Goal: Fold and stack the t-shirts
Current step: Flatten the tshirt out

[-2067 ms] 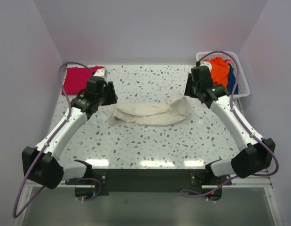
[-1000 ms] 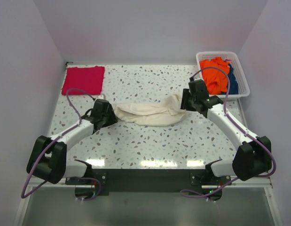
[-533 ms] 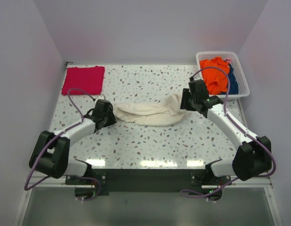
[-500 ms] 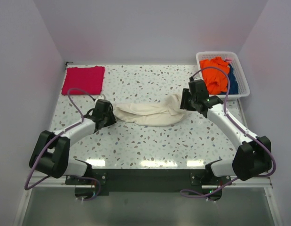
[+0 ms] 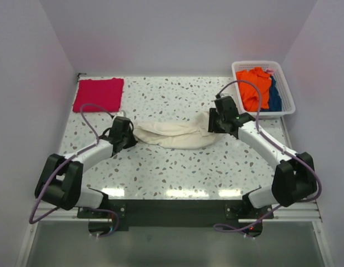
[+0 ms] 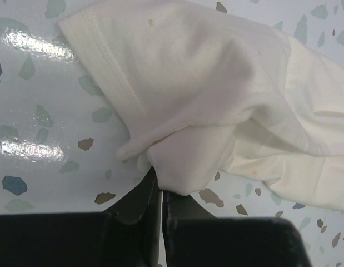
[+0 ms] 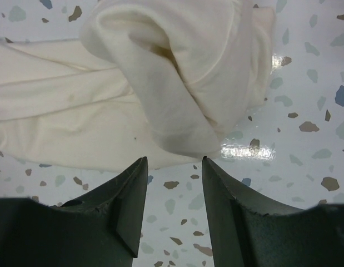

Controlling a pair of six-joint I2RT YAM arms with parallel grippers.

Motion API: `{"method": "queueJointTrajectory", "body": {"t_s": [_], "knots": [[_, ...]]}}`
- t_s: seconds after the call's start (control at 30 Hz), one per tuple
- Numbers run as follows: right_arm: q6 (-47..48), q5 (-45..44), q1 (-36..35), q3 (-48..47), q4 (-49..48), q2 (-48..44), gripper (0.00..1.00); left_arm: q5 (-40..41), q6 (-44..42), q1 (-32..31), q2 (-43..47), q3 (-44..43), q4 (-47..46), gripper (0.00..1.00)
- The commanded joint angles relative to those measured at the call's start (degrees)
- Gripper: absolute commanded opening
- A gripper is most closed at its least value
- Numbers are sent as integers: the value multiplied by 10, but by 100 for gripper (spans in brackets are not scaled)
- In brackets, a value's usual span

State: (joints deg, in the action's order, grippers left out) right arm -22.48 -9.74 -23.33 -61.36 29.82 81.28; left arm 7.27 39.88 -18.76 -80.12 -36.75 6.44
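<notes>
I see the cream-white t-shirt (image 5: 173, 134) bunched in a long roll in the middle of the surface (image 5: 177, 167). My left claw (image 6: 160, 186) pinches a fold at its left end. My right claw (image 7: 174, 167) stands spread just short of its right end. The crimson-pink t-shirt (image 5: 98, 94) lies folded in the far-left corner.

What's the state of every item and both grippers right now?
cream-white t-shirt: unfolded, bunched into a long roll between the arms.
crimson-pink t-shirt: folded flat, far left corner.
left gripper: shut on the cream-white t-shirt's left end.
right gripper: open, at the shirt's right end, no cloth between its fingers.
basket: holds a crumpled orange garment and blue garment.
</notes>
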Motion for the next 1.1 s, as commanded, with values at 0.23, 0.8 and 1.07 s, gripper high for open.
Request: {"method": "queueJointTrajectory", "body": {"t_s": [0.23, 0.8, 1.07], "knots": [[28, -59, -1, -29, -28, 63, 47, -10, -21, 4, 78, -53, 45, 0], [13, -81, 2, -119, 40, -11, 0, -4, -115, 8, 120, -183, 156, 0], [40, -38, 1, -88, 45, 1, 29, -20, -137, 17, 117, -213, 183, 0]]}}
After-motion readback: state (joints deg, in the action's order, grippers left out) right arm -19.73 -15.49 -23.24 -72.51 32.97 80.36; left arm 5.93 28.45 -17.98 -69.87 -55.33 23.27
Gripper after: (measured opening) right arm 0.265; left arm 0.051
